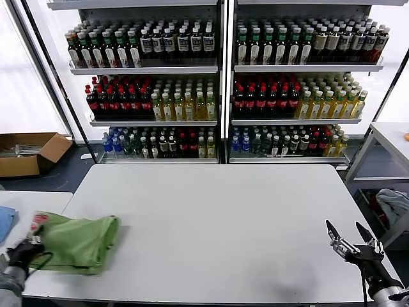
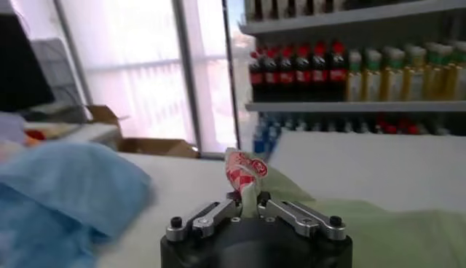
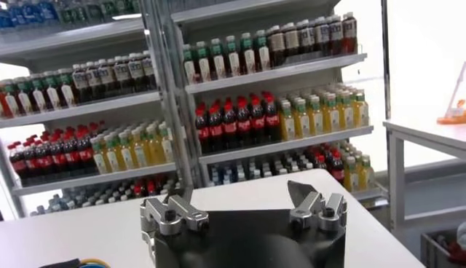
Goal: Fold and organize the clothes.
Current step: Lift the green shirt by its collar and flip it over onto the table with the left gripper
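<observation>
One light green shirt (image 1: 80, 243) is seen bunched up at the left front edge of the white table (image 1: 217, 224), and its corner with the red-and-white logo (image 2: 245, 170) is pinched tight in the left gripper (image 2: 247, 198) — a blue cloth (image 2: 65, 193) is lying just beside it on the next table over. Way off at the right front corner, the right gripper (image 1: 349, 237) is held well above the tabletop with its fingers spread wide, nothing in them.

A green shirt (image 1: 80, 242) is lying bunched at the lower left of the desk (image 1: 217, 230), the left gripper (image 1: 29, 248) pinching its edge; the right gripper (image 1: 353, 246) is hovering lower right, jaws apart
</observation>
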Controlling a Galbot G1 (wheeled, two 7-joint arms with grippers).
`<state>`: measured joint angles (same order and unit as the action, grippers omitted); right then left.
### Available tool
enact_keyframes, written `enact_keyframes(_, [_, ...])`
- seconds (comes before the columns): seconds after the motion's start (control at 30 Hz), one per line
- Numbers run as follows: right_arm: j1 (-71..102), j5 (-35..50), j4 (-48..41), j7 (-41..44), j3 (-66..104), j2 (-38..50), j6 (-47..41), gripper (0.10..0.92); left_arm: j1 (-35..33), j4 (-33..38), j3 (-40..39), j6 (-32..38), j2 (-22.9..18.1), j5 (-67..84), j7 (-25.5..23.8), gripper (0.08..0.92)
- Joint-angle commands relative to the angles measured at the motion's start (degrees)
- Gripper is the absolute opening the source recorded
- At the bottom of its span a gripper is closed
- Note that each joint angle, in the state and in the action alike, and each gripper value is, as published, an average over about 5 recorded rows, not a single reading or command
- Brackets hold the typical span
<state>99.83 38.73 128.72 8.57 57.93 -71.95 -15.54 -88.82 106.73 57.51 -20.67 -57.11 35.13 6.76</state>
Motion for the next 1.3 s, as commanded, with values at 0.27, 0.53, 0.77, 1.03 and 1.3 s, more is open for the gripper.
enact_keyframes(0.27, [0.7, 0.0, -0.3, 0.1, 0.7, -0.1, 1.1, 0.823, 0.7, 7.5, 7.0, -2.6, 5.2, -4.5, -1.5, 0.145])
enact_keyframes(0.53, [1.3, -0.2, -0.5, 0.2, 1.2, -0.7, 1.7, 0.823, -1.1, 17.8, -2.0, -4.6, -2.1, -8.2, 1.3, 0.145])
enact_keyframes(0.77, [0.6, -1.1, 0.2, 0.1, 0.3, -1.2, 1.3, 0.823, -1.5, 27.4, -21.8, -6.1, -6.3, -1.7, 12.8, 0.145])
enact_keyframes(1.03, [2.1, -1.6, 1.6, 0.0, 0.9, -1.6, 1.1, 0.823, 4.3, 23.2, -45.8, -7.4, -10.8, 4.0, 20.1, 0.145])
enact_keyframes(1.3, [4.1, -2.0, 2.8, 0.1, 1.7, -2.5, 1.1, 0.823, 11.4, 15.8, -49.6, -7.1, -13.6, 7.8, 22.0, 0.145])
